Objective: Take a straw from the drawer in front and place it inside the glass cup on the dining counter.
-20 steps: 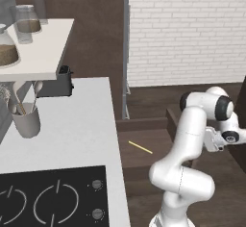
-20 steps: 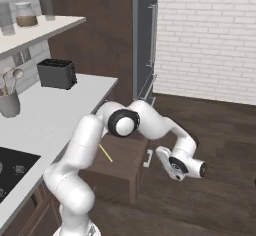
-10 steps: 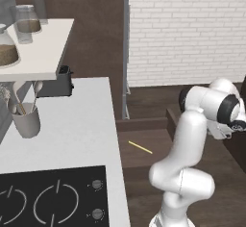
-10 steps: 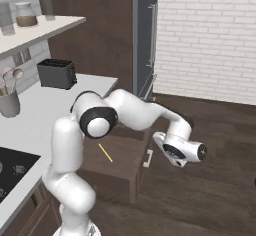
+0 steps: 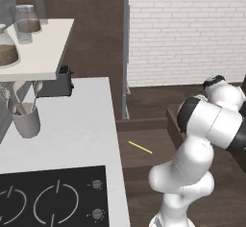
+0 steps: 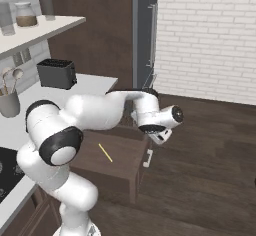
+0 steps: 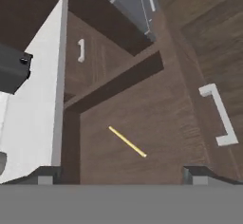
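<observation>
- The gripper (image 7: 121, 173) looks down into the open drawer (image 7: 161, 137), its two dark fingertips (image 7: 47, 173) wide apart at the bottom of the hand view with nothing between them.
- The straw (image 7: 127, 142) lies flat and alone on the drawer's dark wooden floor, slanted across it, well clear of the walls and of the white bar handle (image 7: 219, 116) on the front panel. In the right base view it shows as a thin yellow line (image 6: 105, 152) in the drawer, below and to the left of the hand.
- By its looks the straw is very light, stiff but easily crushed, and smooth enough to roll or skid. I judge that a gentle pinch near its middle, with the fingers set across its length, is safest; lying flat on the wood, it leaves little room for fingers to get under it.
- The drawer holds nothing else that I can see.
- Farther off, on the white counter (image 5: 81, 125) beside the black cooktop (image 5: 53, 199), a grey utensil holder (image 5: 26, 120) holds a few utensils, and a dark toaster (image 6: 56, 73) sits near the wall.
- On the shelf (image 5: 41, 53) above stand glass jars (image 5: 28, 24), some with brownish contents.
- The glass cup and the dining counter are out of frame, so the placing step is not yet in reach.
</observation>
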Robot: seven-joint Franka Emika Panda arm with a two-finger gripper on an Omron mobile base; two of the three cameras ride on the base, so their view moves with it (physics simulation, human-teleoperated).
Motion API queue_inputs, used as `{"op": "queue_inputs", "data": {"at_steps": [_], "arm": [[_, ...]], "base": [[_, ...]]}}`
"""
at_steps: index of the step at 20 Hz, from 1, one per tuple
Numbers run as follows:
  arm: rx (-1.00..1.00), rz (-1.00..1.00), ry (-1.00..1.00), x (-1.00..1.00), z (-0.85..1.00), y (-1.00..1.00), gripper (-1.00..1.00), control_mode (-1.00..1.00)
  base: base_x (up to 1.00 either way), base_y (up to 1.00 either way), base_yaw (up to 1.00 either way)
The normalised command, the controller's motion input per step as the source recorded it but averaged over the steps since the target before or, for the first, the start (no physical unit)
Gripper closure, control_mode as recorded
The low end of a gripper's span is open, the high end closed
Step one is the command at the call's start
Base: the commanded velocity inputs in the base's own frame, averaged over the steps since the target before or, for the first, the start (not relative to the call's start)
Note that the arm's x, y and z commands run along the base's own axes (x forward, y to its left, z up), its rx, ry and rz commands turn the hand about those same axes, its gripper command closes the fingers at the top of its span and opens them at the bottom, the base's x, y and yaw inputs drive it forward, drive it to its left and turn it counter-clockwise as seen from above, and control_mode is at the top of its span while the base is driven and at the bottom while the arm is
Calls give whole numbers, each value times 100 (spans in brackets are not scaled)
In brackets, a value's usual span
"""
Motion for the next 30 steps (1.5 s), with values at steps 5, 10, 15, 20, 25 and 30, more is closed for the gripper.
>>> {"op": "queue_inputs", "data": {"at_steps": [5, 10, 15, 20, 25, 30], "arm": [[-23, 0, 37, 1, 30, 93, -100, -100], [-22, 0, 39, 16, -9, 66, -100, -100], [-19, 0, 27, 27, -38, 17, -100, -100], [-19, 0, 23, 20, -55, 0, -100, -100], [-19, 0, 12, 1, -53, 0, -100, -100], [-16, 0, 1, 0, -43, -3, -100, -100]], "base": [[0, 0, 0], [0, 0, 0], [0, 0, 0], [0, 0, 0], [0, 0, 0], [0, 0, 0]]}}
